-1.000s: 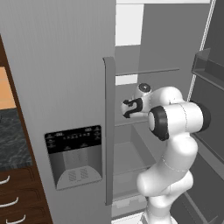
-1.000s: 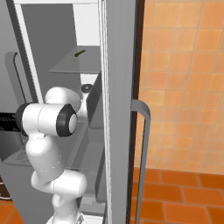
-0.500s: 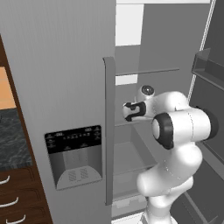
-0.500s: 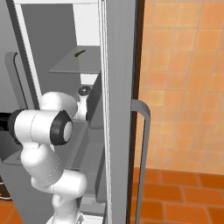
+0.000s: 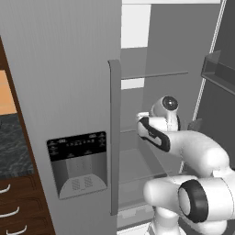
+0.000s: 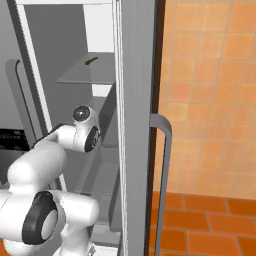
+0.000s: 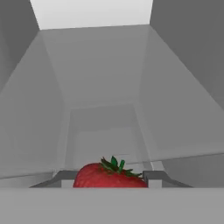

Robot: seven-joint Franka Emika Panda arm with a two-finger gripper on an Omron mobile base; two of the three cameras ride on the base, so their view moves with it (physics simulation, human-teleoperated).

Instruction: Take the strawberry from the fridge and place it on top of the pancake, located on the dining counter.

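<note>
Gripping the strawberry [image 7: 109, 176] inside the fridge [image 5: 64, 82]: step 1 of the task in hand.
Item: 1 red fruit, green cap uppermost, lodged between the 2 fingertips [image 7: 156, 177] of the gripper [image 7: 109, 179], which looks clenched on it (contact itself sits at the frame's edge); arm reaches into the open right compartment. Next move, by judgement: draw straight back out past the door and shelves, then carry it to the pancake.

Both base views look forward from behind the arm, left and right, sharing the open fridge [image 5: 82, 69] interior; the hand view peers closely inside.
</note>
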